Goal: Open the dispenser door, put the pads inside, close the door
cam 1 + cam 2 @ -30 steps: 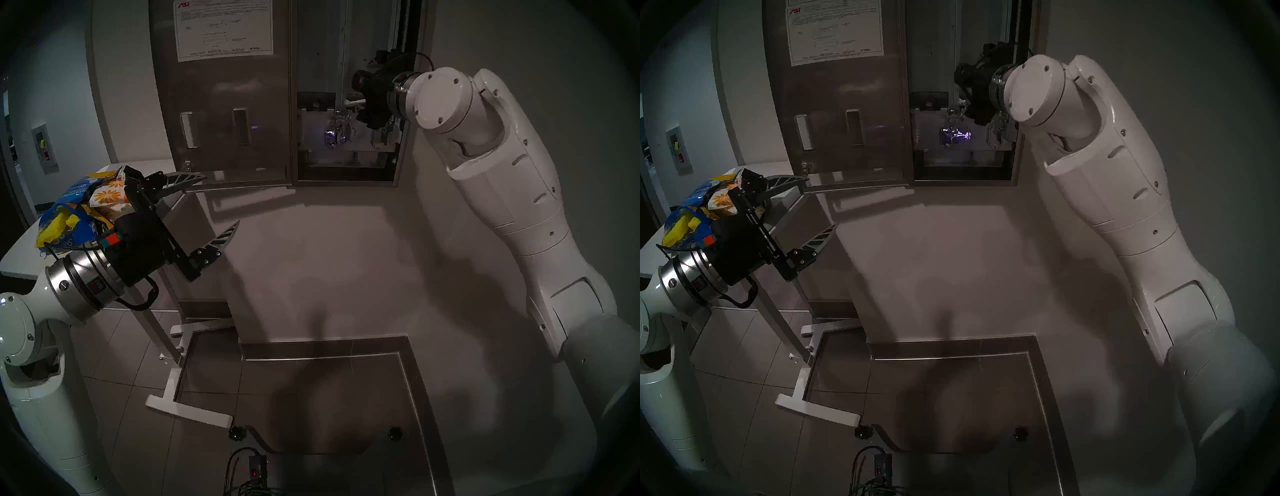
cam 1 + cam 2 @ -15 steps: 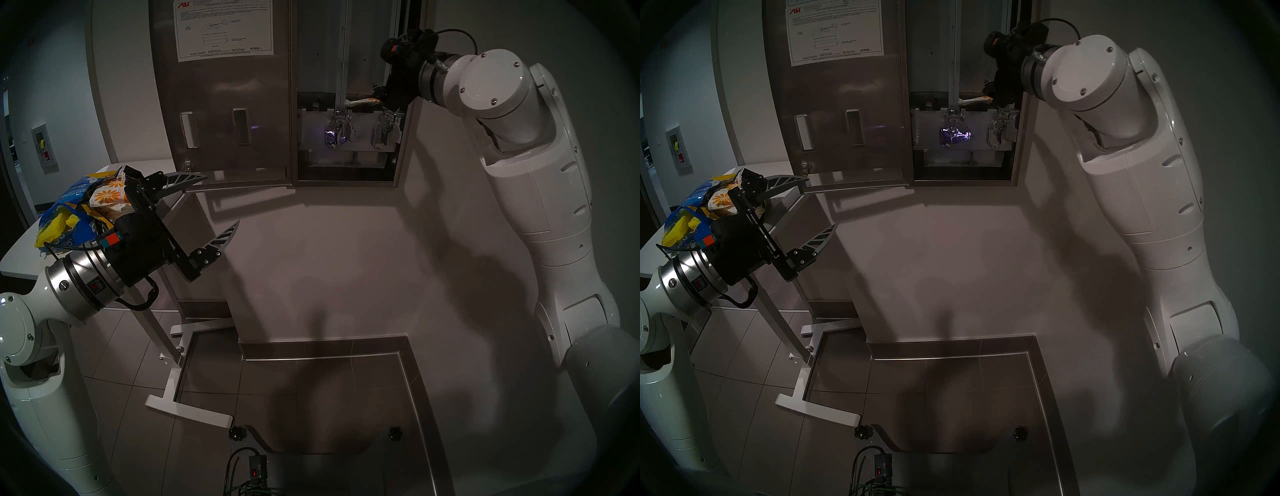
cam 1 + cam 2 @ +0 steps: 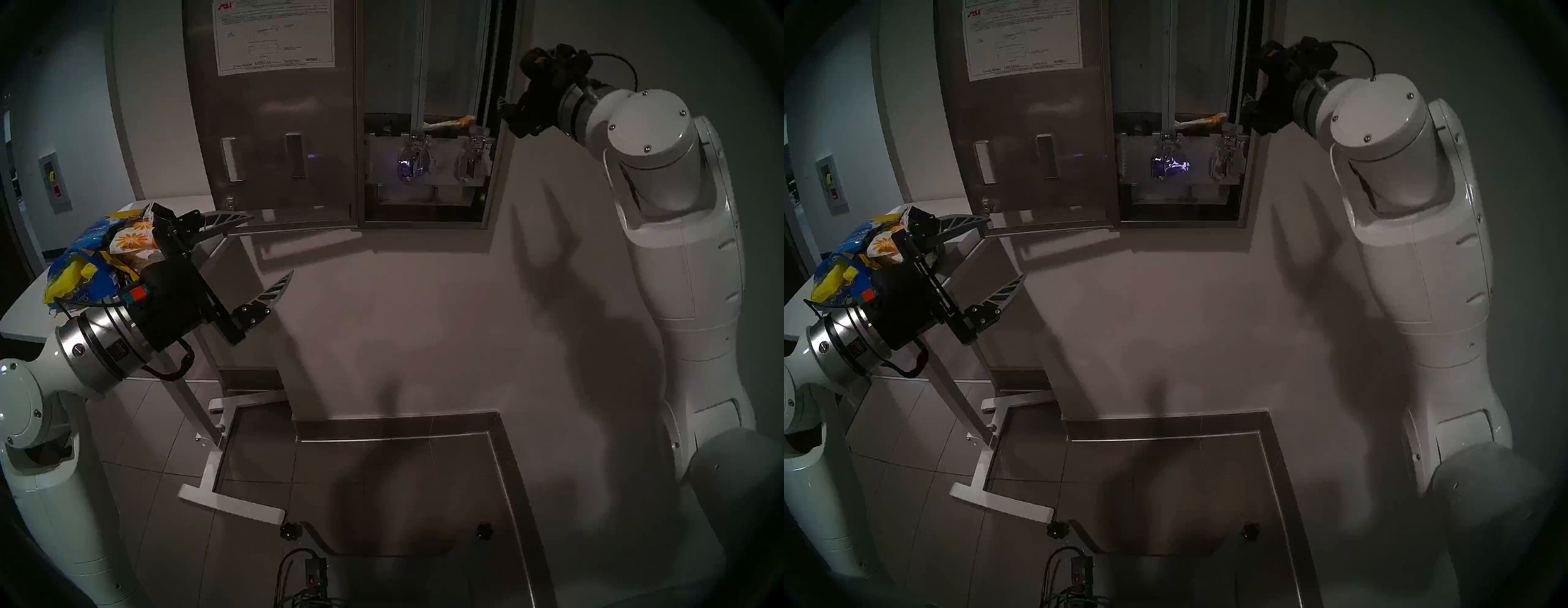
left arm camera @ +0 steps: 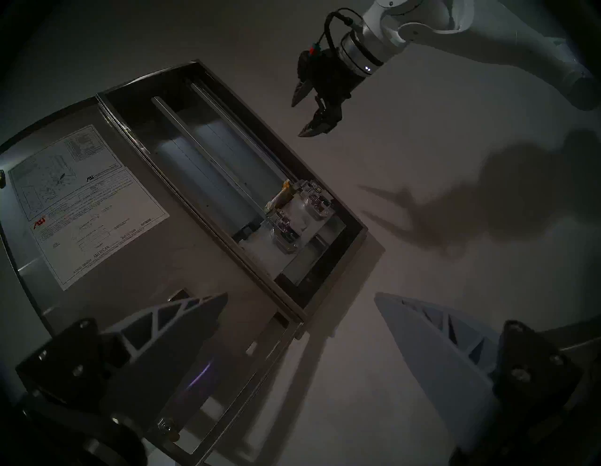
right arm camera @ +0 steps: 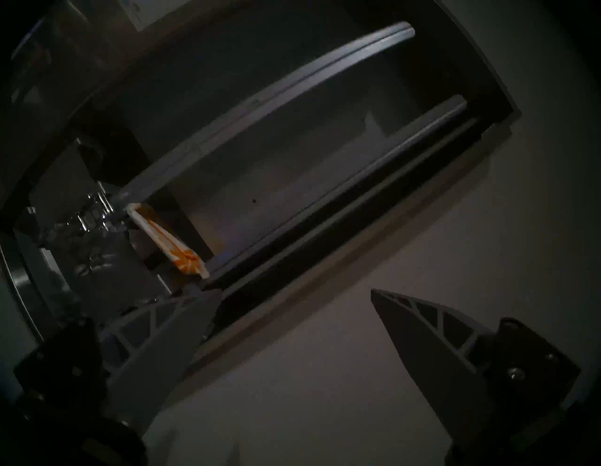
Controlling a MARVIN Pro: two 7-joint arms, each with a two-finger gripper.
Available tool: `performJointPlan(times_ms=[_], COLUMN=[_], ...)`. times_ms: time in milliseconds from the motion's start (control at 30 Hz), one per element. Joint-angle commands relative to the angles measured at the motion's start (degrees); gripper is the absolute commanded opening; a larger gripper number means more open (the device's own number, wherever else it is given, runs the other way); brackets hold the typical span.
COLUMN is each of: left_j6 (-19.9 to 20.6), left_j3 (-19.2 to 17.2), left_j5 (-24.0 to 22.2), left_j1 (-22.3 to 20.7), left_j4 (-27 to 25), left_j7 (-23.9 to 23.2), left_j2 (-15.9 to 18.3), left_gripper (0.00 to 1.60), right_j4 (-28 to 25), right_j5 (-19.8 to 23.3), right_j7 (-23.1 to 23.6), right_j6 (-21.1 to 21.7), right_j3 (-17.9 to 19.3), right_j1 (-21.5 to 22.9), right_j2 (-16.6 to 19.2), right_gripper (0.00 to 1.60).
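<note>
The steel dispenser (image 3: 390, 55) hangs on the wall with its door (image 3: 271, 127) swung fully open to the left, white sheet on its back. One white, orange-printed pad (image 3: 449, 123) lies across the right chute just above the chrome levers; the right wrist view shows that pad (image 5: 169, 240) too. My right gripper (image 3: 505, 111) hovers open and empty just outside the cabinet's right edge. More pads (image 3: 131, 240) sit on the table at the left by a blue-and-yellow bag (image 3: 91, 237). My left gripper (image 3: 273, 246) stands open and empty below the door's bottom edge.
A white table (image 3: 25, 314) on a white legged stand (image 3: 212, 467) is at the left, partly behind my left wrist. A dark tiled ledge (image 3: 394, 420) runs along the wall's foot. A small box with cables (image 3: 314, 573) lies on the floor below.
My right gripper has drawn back out of the cabinet, up and to the right, leaving the pad in the right chute. The left arm has stayed still.
</note>
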Motion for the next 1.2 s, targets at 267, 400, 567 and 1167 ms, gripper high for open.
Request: performJointPlan(times_ms=[267,400,567,1167], left_j6=[0.1,0.1,0.1,0.2], left_j3=[0.1,0.1,0.1,0.1], left_j5=[-0.5,-0.5,-0.5,-0.6], left_j1=[-0.9,-0.9,-0.9,-1.0], left_j4=[-0.7,-0.7,-0.7,-0.7], left_j7=[0.2,0.2,0.2,0.2], left_j2=[0.1,0.1,0.1,0.1], left_gripper=[1.6,1.6,1.6,1.6], right_j4=[-3.3,-3.3,-3.3,-2.2], right_j5=[2.0,2.6,3.4,5.1], right_j7=[-11.8,-14.7,-17.7,-23.6], right_j6=[-0.6,-1.7,-3.6,-7.6], right_j3=[7.3,8.3,9.2,11.2], right_j1=[-12.4,-15.1,-17.6,-23.5], right_j2=[-6.7,-8.2,-9.8,-13.0], right_gripper=[1.6,1.6,1.6,1.6])
